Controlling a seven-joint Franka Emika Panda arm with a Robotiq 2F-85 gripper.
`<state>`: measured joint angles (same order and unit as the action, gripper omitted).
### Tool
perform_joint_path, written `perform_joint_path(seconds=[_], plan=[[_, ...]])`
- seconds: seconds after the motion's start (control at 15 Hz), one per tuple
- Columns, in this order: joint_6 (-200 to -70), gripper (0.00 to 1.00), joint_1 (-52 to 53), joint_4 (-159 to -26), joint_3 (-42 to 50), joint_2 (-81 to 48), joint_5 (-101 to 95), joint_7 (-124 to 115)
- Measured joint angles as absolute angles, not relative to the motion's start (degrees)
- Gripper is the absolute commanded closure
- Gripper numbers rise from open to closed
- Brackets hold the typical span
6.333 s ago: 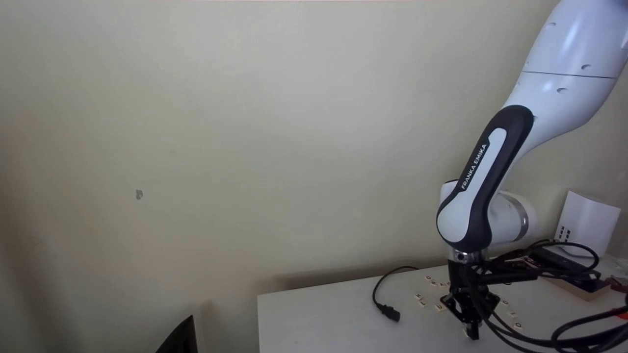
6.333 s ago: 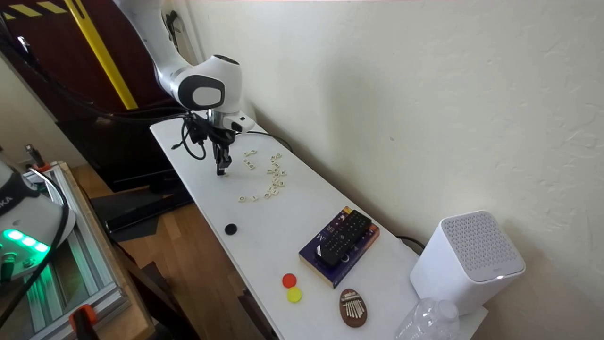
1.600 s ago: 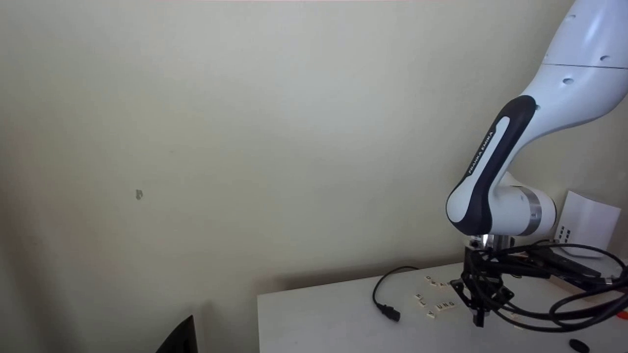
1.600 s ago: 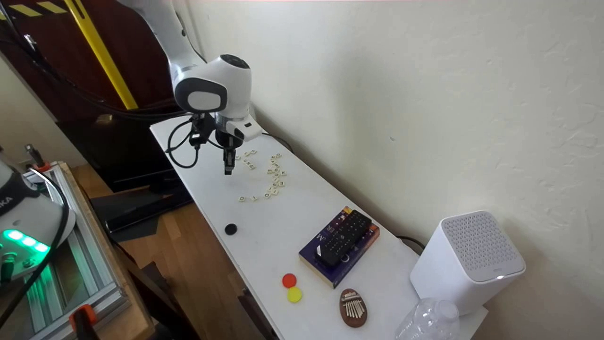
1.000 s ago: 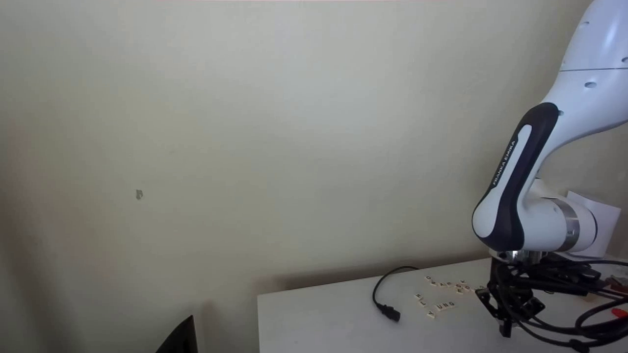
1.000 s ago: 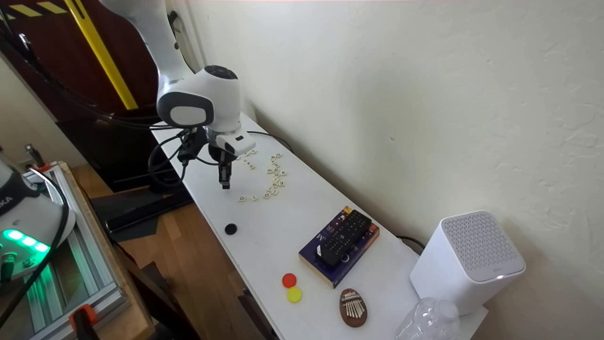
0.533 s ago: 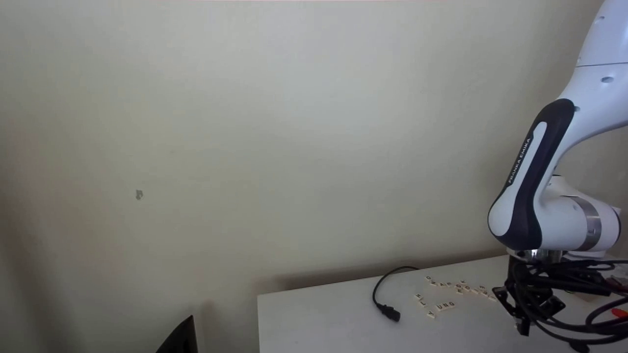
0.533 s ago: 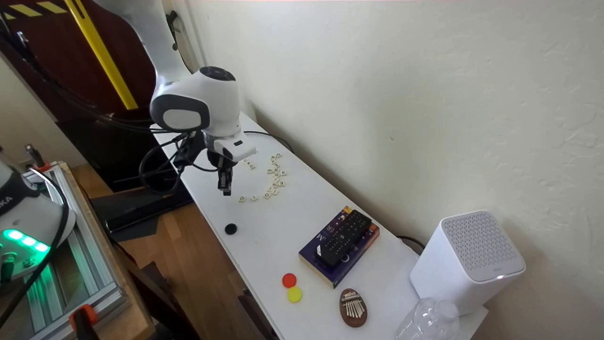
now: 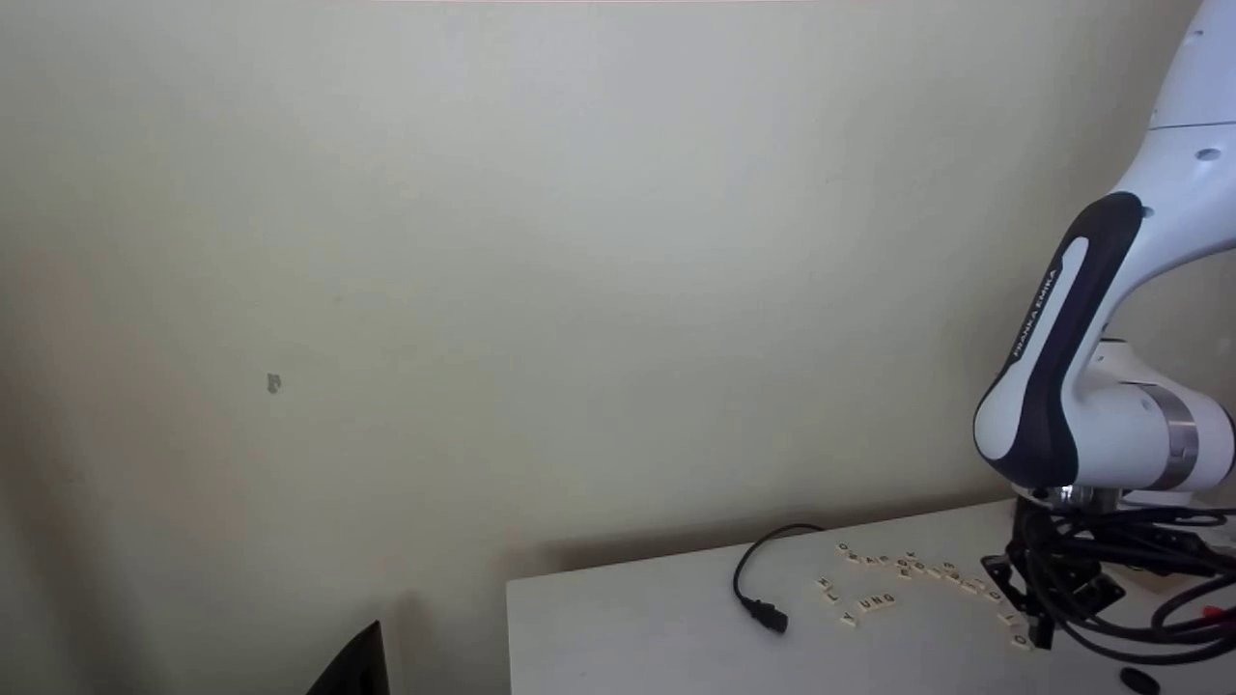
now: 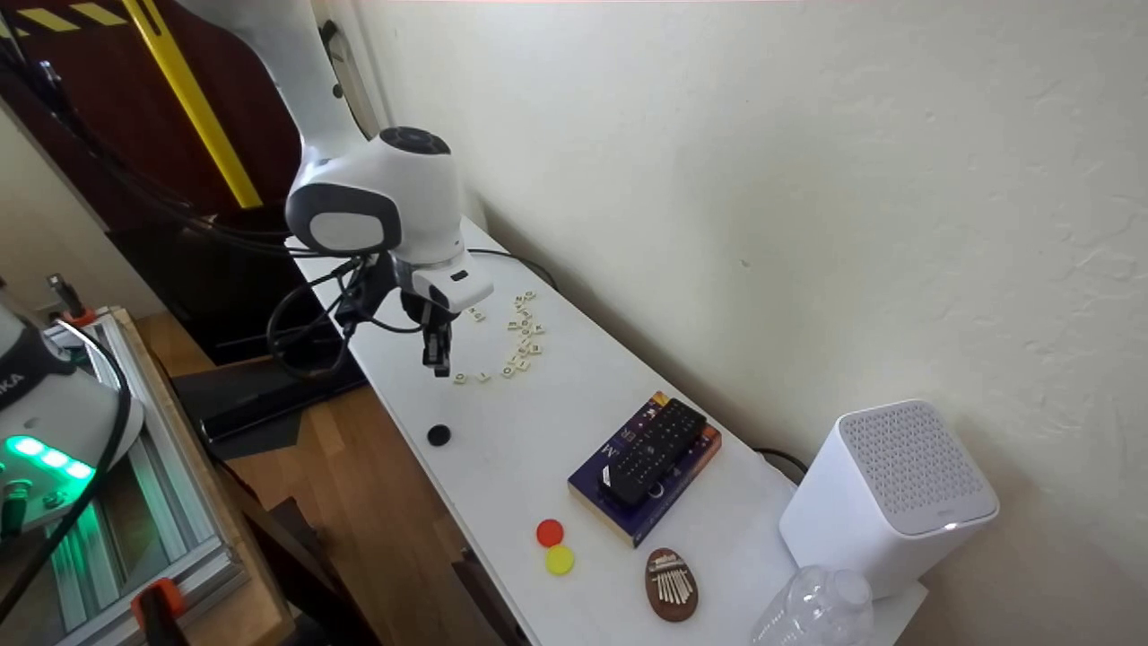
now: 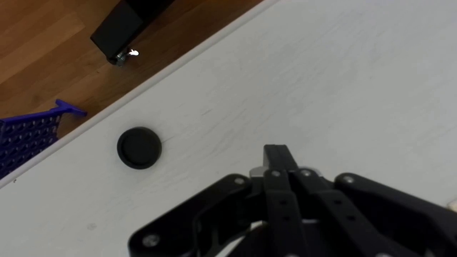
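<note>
Tool (image 11: 280, 157): pressed together, nothing in it that I see.
Tile (image 10: 460, 378): on the table (image 10: 502, 458), near, at my three o'clock in an exterior view; height gap hard to judge.
Disc (image 11: 140, 147): nine o'clock, wrist view.

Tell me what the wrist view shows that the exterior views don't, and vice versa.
Wrist view only: part of a blue perforated object beyond the edge of the white table.

Exterior views only, taken together: a book with a remote on it, a red disc, a yellow disc, a thumb piano, a white box, a bottle and a black plug.

Shared: the table, black disc and shut gripper. Letter tiles lie in both exterior views; a pale corner at the wrist view's right edge may be another.
</note>
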<state>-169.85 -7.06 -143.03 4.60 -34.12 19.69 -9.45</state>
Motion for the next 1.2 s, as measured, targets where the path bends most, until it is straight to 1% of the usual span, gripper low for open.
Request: perform_joint_path(seconds=[1.2], plan=[[-171.0, 1.0, -10.84, -140.3, 1.55, -36.65, 18.7, -4.89]])
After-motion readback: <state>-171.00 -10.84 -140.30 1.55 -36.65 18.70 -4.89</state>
